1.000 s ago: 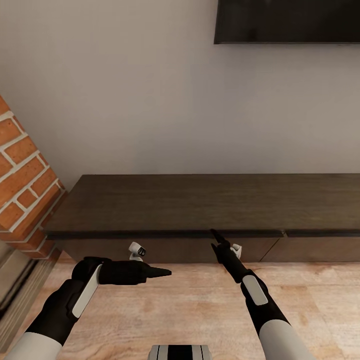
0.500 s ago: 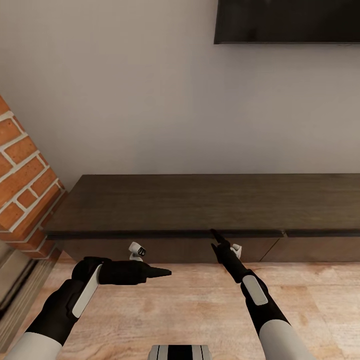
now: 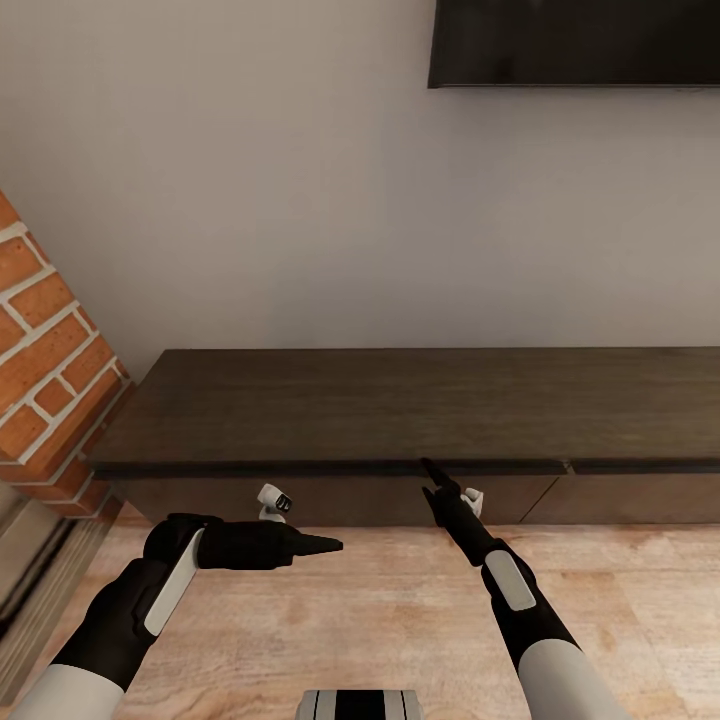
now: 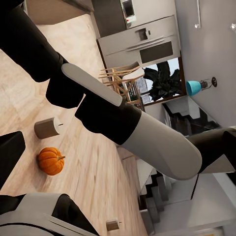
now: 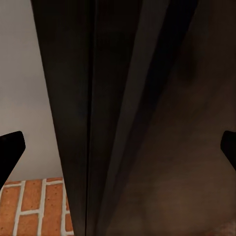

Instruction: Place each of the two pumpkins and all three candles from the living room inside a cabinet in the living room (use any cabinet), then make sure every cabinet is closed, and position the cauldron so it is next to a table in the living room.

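The long dark brown cabinet [image 3: 400, 400] runs along the wall ahead, and its fronts look shut. My right gripper [image 3: 428, 468] is open, its tips at the top edge of a drawer front [image 5: 162, 147] just under the overhanging top. Lower and to the left, my left gripper [image 3: 325, 545] hangs open over the floor, pointing right and holding nothing. In the left wrist view, past my right arm [image 4: 123, 123], an orange pumpkin [image 4: 50, 161] lies on the wood floor beside a beige candle [image 4: 47, 128]. A second candle [image 4: 113, 225] stands farther off. The cauldron is out of view.
A brick fireplace edge [image 3: 40, 380] stands at the left, close to the cabinet's end. A dark TV [image 3: 575, 40] hangs on the wall above. Wood floor [image 3: 400, 620] lies between me and the cabinet. Chairs [image 4: 120, 81] and a plant [image 4: 162, 83] show far behind.
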